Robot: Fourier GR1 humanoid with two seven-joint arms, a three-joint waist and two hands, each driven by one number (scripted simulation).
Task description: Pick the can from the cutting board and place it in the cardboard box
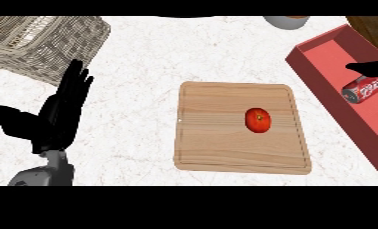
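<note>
Red is what catches my eye first: the can point(361, 91) lies on its side inside the red tray-like box point(317, 55) at the right edge, no longer on the cutting board point(221, 148). That box looks more like a shallow red bin than cardboard, but it is the only container on that side, so I take it for the target. Just above the can a dark sliver of the right hand point(363, 67) pokes in from the right border; so little of it shows that I cannot tell whether its fingers are spread or curled, nor whether it touches the can. My guess is that it hovers there because the can has just been laid down, so the placing looks all but done. On the board only 1 thing is left, a tomato point(258, 120), sitting right of centre and well apart from the box; it is no part of the job and should stay put. The left hand point(63, 108) stands at the left, fingers straight and pointing up, holding nothing, simply resting out of the way beside the wicker basket point(52, 40). A grey bowl point(285, 21) peeks in at the top edge. What remains, I judge, is for the right hand to draw clear without nudging the can, which could roll on its side.
</note>
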